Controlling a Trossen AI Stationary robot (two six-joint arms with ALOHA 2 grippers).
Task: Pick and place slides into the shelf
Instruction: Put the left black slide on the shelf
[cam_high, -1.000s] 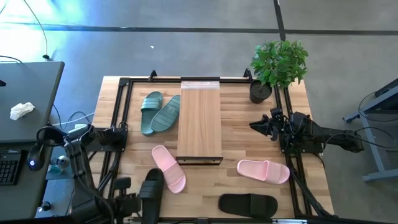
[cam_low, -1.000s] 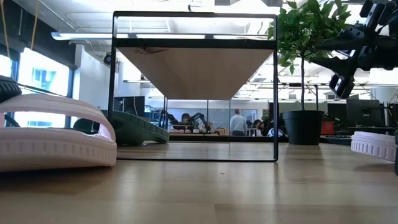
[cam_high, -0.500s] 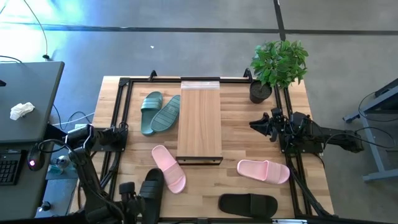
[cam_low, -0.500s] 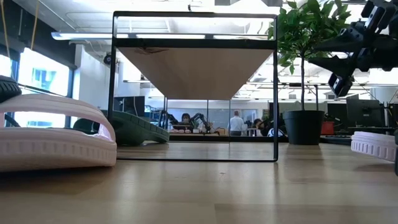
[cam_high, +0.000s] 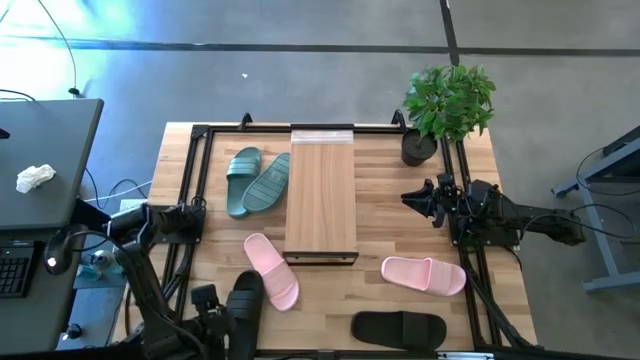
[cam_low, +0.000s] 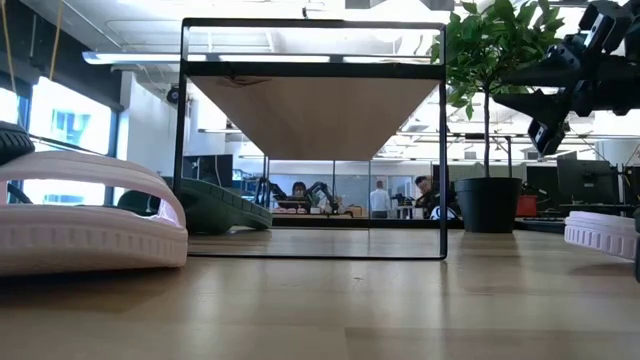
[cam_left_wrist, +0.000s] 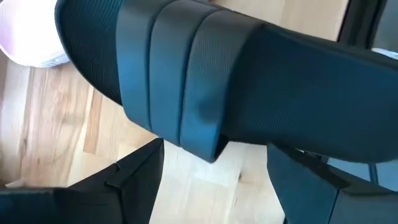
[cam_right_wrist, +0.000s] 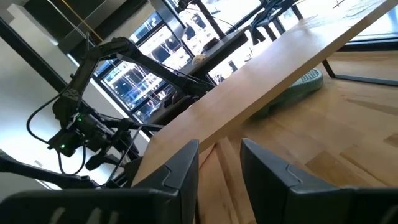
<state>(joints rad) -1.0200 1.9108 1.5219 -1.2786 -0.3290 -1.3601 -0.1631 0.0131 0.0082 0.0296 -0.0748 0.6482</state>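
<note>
While I watched from above, a potted plant (cam_high: 447, 103) stood at the table's (cam_high: 390, 190) far right corner. My left gripper (cam_high: 212, 312) sat wide open at the near edge above a black slide (cam_high: 243, 305), beside a pink slide (cam_high: 272, 270). Two green slides (cam_high: 256, 180) lay left of the plank-topped shelf (cam_high: 321, 195). My right gripper (cam_high: 424, 199) hovered half parted, empty.

Left pincer (cam_left_wrist: 214, 180) spread wide at near edge; right pincer (cam_right_wrist: 219, 163) part-open, hovering.

Grey concrete floor (cam_high: 300, 80) surrounds the wooden table (cam_high: 390, 170); bright windows (cam_low: 60, 130) and people sit beyond.
</note>
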